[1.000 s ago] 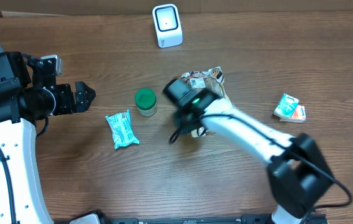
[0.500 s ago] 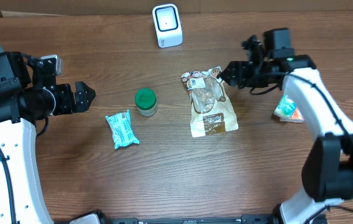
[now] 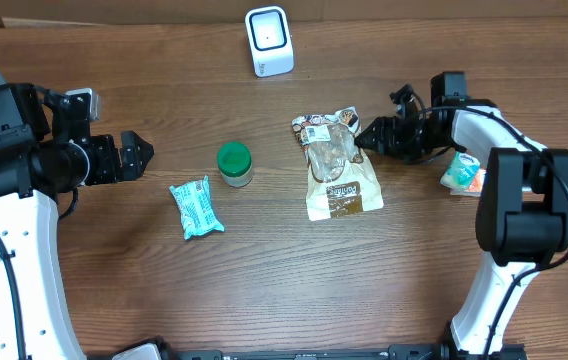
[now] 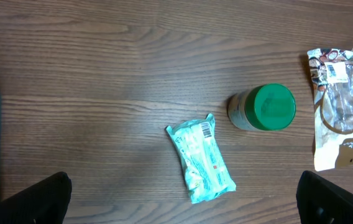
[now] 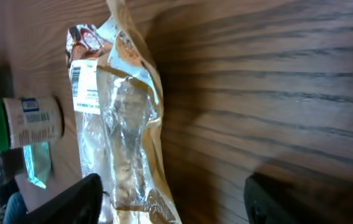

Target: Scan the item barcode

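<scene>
While the snack bag (image 3: 336, 165) is lying flat on the wooden surface (image 3: 264, 290), long axis pointing roughly toward the barcode scanner (image 3: 268, 40), it is being approached at its upper right edge by the right fingers (image 5: 71, 202), spread and empty. The left fingers (image 4: 33, 199), also spread and empty, are being held well apart from it.

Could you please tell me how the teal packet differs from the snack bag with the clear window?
The teal packet is smaller than the snack bag. The packet is opaque teal; the bag is tan with a clear window. The packet lies left of the green-lidded jar, the bag right of it. Both lie flat on the table.
</scene>
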Robot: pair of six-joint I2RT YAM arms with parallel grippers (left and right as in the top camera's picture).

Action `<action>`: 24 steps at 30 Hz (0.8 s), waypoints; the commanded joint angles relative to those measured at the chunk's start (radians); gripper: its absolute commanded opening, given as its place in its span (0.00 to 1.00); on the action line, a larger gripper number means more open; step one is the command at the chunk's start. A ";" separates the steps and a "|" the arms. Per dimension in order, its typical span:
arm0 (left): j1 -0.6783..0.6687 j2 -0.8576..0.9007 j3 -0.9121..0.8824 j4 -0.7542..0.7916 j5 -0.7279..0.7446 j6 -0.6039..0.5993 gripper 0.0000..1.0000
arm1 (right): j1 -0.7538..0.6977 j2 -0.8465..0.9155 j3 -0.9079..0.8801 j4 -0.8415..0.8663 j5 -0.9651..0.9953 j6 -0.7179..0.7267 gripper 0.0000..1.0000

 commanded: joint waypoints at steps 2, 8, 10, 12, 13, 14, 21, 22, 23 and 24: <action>-0.004 -0.002 0.006 0.000 0.001 0.014 1.00 | 0.032 0.048 0.010 -0.008 -0.033 -0.036 0.69; -0.004 -0.002 0.006 0.000 0.001 0.015 1.00 | 0.103 0.107 0.010 -0.010 -0.046 -0.051 0.57; -0.004 -0.002 0.006 0.000 0.001 0.014 1.00 | 0.130 0.114 0.010 -0.012 -0.050 -0.050 0.53; -0.004 -0.002 0.006 0.000 0.001 0.015 1.00 | 0.174 0.115 0.010 -0.007 -0.084 -0.050 0.49; -0.004 -0.002 0.006 0.000 0.001 0.014 1.00 | 0.189 0.115 0.010 -0.003 -0.095 -0.050 0.49; -0.003 -0.002 0.006 0.000 0.001 0.015 1.00 | 0.200 0.115 0.010 -0.002 -0.100 -0.046 0.47; -0.004 -0.002 0.006 0.000 0.001 0.014 1.00 | 0.293 0.115 0.010 0.065 -0.101 0.011 0.44; -0.003 -0.002 0.006 0.000 0.001 0.014 1.00 | 0.307 0.115 0.010 0.075 -0.102 0.014 0.44; -0.004 -0.002 0.006 0.000 0.001 0.015 1.00 | 0.318 0.115 0.010 0.085 -0.101 0.025 0.44; -0.004 -0.002 0.006 0.000 0.001 0.014 1.00 | 0.330 0.115 0.010 0.094 -0.102 0.026 0.44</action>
